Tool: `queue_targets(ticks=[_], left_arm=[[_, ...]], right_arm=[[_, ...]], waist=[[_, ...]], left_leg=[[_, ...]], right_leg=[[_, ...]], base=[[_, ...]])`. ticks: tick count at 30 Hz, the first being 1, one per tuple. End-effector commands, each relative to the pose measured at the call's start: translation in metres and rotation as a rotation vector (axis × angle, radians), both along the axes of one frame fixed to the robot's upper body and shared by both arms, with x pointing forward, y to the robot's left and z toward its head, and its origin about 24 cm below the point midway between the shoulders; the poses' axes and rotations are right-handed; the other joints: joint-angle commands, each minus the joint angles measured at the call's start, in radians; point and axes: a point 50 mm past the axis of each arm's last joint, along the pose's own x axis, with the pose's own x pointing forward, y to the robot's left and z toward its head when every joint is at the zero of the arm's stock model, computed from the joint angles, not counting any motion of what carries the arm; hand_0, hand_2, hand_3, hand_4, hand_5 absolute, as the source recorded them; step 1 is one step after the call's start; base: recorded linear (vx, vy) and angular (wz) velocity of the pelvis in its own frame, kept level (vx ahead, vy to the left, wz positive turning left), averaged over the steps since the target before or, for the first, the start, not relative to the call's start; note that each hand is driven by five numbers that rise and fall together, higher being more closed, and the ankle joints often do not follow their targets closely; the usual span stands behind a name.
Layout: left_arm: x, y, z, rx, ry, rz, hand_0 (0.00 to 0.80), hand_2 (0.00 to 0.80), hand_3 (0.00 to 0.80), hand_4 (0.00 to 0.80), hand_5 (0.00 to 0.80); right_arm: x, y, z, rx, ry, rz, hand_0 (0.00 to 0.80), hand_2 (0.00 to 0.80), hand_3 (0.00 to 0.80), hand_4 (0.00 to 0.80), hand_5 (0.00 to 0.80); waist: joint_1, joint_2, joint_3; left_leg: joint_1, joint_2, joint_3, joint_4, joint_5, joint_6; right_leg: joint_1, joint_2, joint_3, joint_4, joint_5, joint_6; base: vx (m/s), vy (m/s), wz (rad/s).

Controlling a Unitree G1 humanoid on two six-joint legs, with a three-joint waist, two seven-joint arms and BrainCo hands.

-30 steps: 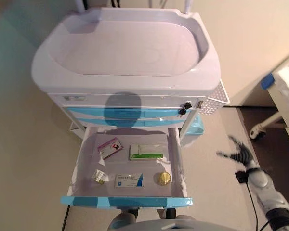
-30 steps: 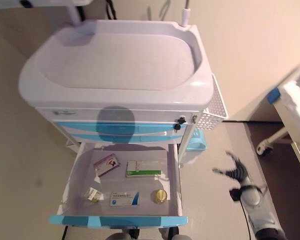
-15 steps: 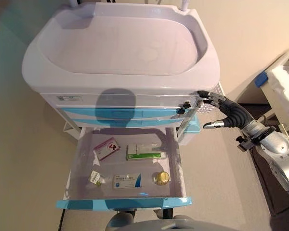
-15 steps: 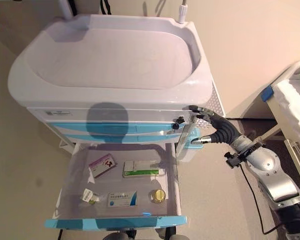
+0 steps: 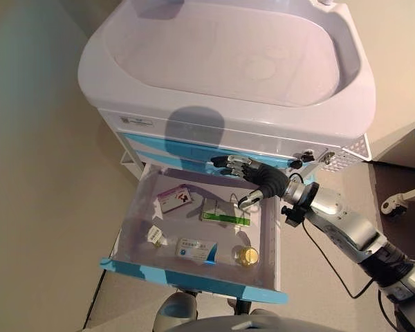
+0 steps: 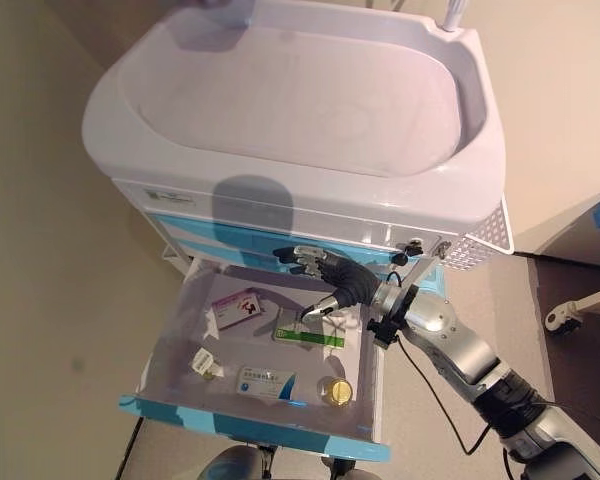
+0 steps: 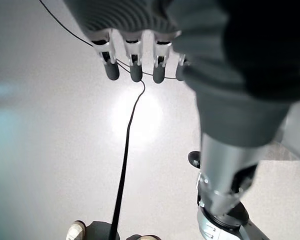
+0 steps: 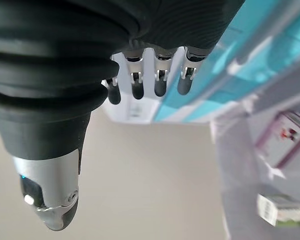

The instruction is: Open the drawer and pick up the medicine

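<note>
The left hand [image 7: 140,65] shows only in its own wrist view, fingers straight and loose over pale floor [image 7: 50,150]. The right hand [image 5: 259,181] hangs over the back of the open drawer [image 5: 194,280] of the white cart [image 5: 228,69], fingers spread, holding nothing. In the drawer lie a green-striped box [image 5: 225,213] under the thumb, a pink box [image 5: 174,198], a blue box [image 5: 197,248], a small vial [image 5: 155,235] and a gold-capped jar [image 5: 247,256]; their print is too small to read
</note>
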Motion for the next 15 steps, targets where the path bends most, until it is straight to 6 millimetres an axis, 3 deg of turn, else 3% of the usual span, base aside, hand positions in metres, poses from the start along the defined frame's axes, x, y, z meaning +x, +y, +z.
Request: queue_targets(ticks=[1,2,4,15], left_arm=[[0.001,0.018,0.003,0.062,0.014,0.0,0.0,0.0,0.0,0.0,0.0],[0.004,0.02,0.003,0.071,0.007,0.002,0.0,0.0,0.0,0.0,0.0],[0.003,-0.003,-0.002,0.048,-0.012,-0.017,0.0,0.0,0.0,0.0,0.0],[0.012,0.002,-0.002,0.133,-0.038,0.011,0.0,0.0,0.0,0.0,0.0]], right_arm=[[-0.001,0.016,0.003,-0.051,-0.087,0.041,0.0,0.0,0.0,0.0,0.0],[0.001,0.019,0.0,-0.08,-0.107,0.031,0.0,0.0,0.0,0.0,0.0],[0.005,0.021,-0.004,-0.092,-0.145,-0.036,0.0,0.0,0.0,0.0,0.0],[0.023,0.026,0.001,-0.309,-0.458,-0.218,0.0,0.0,0.0,0.0,0.0]], waist=[[0.02,-0.011,-0.014],[0.024,-0.011,-0.008],[0.039,-0.017,0.011],[0.064,-0.024,0.094]], left_leg=[[-0.023,-0.038,-0.022,0.03,-0.034,0.01],[-0.028,-0.038,-0.026,0.032,-0.033,0.01],[-0.045,-0.042,-0.042,0.04,-0.029,0.011],[-0.142,-0.046,-0.061,0.09,-0.022,0.017]], right_leg=[[-0.087,-0.028,0.003,0.068,0.067,0.057],[-0.089,-0.028,-0.001,0.069,0.067,0.057],[-0.096,-0.029,-0.012,0.072,0.068,0.057],[-0.172,-0.036,-0.025,0.108,0.066,0.052]], base=[[-0.023,-0.01,0.08],[-0.034,-0.028,0.11],[-0.054,-0.05,0.13],[-0.037,-0.011,0.11]])
